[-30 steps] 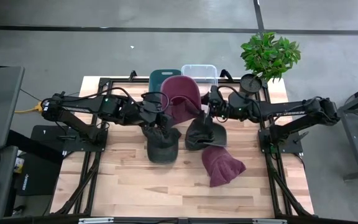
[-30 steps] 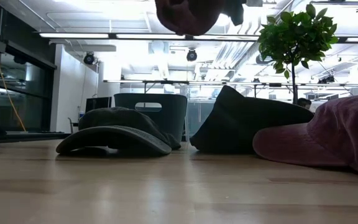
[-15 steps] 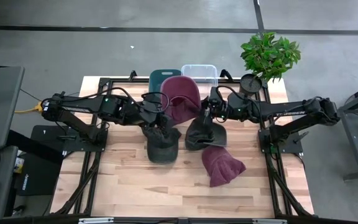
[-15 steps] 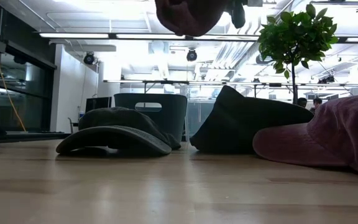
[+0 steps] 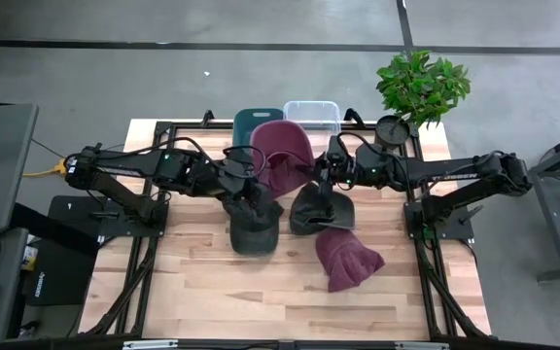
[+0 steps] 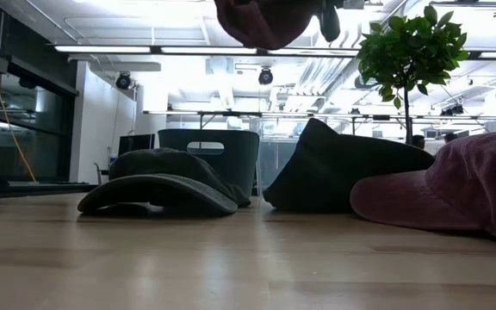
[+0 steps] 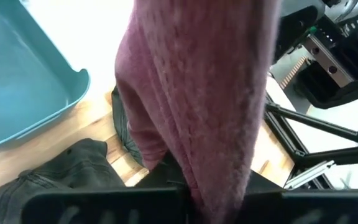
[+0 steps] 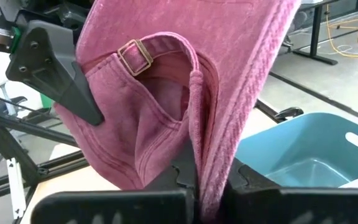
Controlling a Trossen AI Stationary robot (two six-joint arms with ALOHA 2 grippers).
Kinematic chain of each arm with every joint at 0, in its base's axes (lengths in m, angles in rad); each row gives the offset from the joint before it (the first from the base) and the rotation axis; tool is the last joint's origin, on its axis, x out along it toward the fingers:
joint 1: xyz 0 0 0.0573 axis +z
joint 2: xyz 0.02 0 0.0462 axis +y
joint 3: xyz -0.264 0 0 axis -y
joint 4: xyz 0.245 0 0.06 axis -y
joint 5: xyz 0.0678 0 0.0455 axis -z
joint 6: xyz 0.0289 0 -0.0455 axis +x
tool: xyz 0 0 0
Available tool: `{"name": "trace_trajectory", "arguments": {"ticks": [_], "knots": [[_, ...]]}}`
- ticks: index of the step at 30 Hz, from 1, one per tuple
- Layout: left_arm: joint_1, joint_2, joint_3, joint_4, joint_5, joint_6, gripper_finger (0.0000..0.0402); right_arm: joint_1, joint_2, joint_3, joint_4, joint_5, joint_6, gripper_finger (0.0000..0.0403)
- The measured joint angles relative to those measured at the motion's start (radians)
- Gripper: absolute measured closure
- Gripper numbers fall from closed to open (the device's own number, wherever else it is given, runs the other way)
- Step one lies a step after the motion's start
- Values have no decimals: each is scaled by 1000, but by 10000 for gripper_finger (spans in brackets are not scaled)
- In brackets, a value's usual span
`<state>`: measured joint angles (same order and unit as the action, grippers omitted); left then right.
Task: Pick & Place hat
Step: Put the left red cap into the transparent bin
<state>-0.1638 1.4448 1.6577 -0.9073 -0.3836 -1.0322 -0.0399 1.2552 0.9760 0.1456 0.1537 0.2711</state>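
Note:
A maroon hat [image 5: 283,154] hangs in the air over the table's far middle, between my two grippers. My left gripper [image 5: 261,175] is shut on its left side and my right gripper [image 5: 320,175] on its right side. The right wrist view shows the hat's hollow underside and its strap buckle [image 8: 135,56]. In the low view only the hat's underside [image 6: 261,21] shows, at the top edge. Below on the table lie a dark green cap [image 5: 253,229], a black cap [image 5: 319,209] and a second maroon cap [image 5: 348,258]. My left gripper pinches the hat's cloth [image 7: 219,180] between its two fingers, coming at a slant from the table's left. One finger [image 8: 61,74] lies on the outside near the strap. The hat hangs clear of the table. My right gripper pinches a fold of the crown's rim [image 8: 204,168] between its two fingers, level from the table's right. The cloth rises out of the fingers, and the hat is lifted clear.
A teal bin [image 5: 257,119] and a clear bin [image 5: 311,111] stand at the far edge behind the hat. A potted plant [image 5: 421,87] stands at the far right corner. Bare wood lies along the near edge [image 5: 261,301].
My right gripper has shut on the hat's right side, after standing open a second ago. The hat and my left gripper have stayed where they were.

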Motion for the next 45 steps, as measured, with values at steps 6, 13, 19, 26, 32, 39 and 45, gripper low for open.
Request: {"name": "trace_trajectory", "arguments": {"ticks": [6, 13, 19, 26, 32, 39, 45], "knots": [[0, 0, 0, 0, -12, 9, 270, 0, 0, 0, -12, -7, -1, 397], [0, 0, 0, 1, -62, 7, 148, 0, 0, 0, -42, 22, 15, 397], [0, -43, 0, -3, -173, 13, 122, 0, 0, 0, -96, 65, 45, 397], [0, -104, -2, -102, -275, 6, 122, 0, 0, 0, -128, 135, 118, 397], [0, -154, 2, -166, -336, -42, 122, -14, 0, 0, -164, 240, 229, 397], [0, -185, 1, -334, -360, -98, 121, -97, -4, 0, -201, 262, 309, 398], [0, -196, 0, -413, -363, -117, 121, -204, -30, 0, -279, 254, 380, 398]]}}
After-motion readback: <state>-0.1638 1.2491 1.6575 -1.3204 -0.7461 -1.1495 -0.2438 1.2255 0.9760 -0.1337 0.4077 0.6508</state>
